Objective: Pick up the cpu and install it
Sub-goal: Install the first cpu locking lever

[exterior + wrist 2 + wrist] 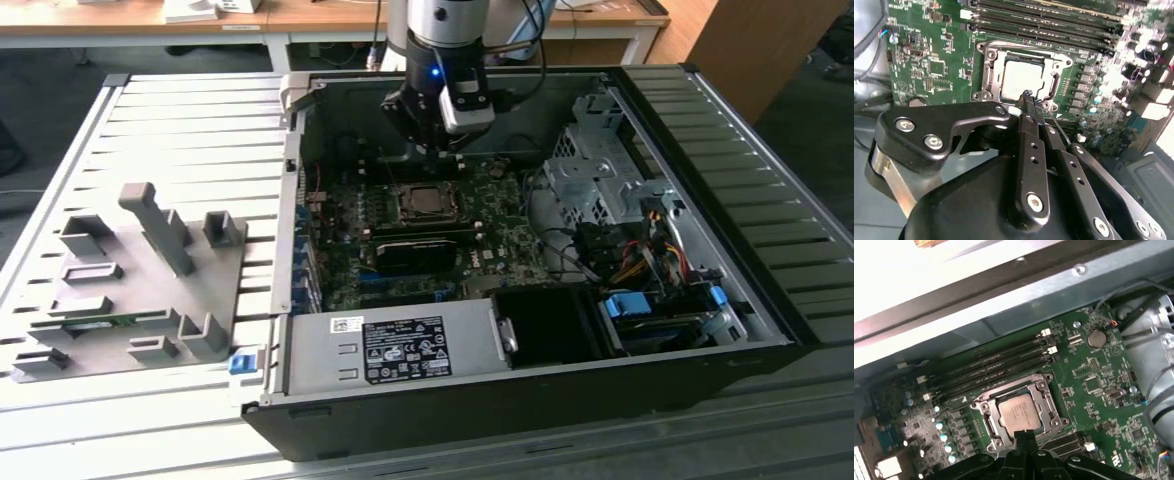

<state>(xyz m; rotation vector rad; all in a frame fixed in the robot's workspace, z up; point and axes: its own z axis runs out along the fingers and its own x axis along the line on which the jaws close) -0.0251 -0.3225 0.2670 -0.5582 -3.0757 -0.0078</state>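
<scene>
The cpu [430,200] lies flat in the metal-framed motherboard socket [404,189] inside the open computer case, its silver top facing up. Both wrist views show the cpu [1021,75] [1018,412] seated inside the socket frame [1046,400]. My gripper [435,152] hangs just above the socket's far edge in the exterior view. Its black fingertips [1028,96] are pressed together with nothing between them, close over the socket's rim beside the chip. In the first wrist view the gripper [1021,436] points at the edge of the socket frame.
A grey tray [147,290] with upright holders and a green memory strip [114,320] lies on the exterior view's left. Inside the case [747,300] are a power supply [400,350], a drive cage [594,170], bundled cables [641,255] and black memory slots [999,362].
</scene>
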